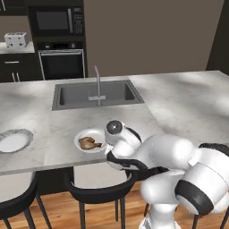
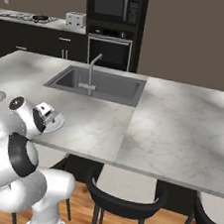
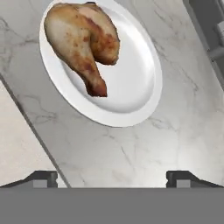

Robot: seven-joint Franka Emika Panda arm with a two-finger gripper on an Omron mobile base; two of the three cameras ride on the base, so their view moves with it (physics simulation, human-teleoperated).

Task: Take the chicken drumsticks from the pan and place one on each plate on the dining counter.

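One golden-brown chicken drumstick (image 3: 83, 41) lies on a white plate (image 3: 135, 78) near the front edge of the dining counter (image 3: 131, 148). My gripper (image 3: 116, 179) hovers just above and beside this plate, open, with nothing between its fingertips (image 3: 43, 178). From the left base view the same drumstick (image 1: 89, 143) rests on its plate (image 1: 82, 134), right beside my wrist. A second white plate (image 1: 13, 141) sits bare at the counter's far left. The black pan (image 2: 40, 18) stands on the stove far back left; what it holds is too small to tell.
An inset grey sink (image 1: 96, 96) with a faucet (image 1: 97, 80) lies behind the plates. Black stools (image 1: 100, 190) stand under the counter's front edge. A wide stretch of marbled counter (image 2: 181, 133) extends to the right.
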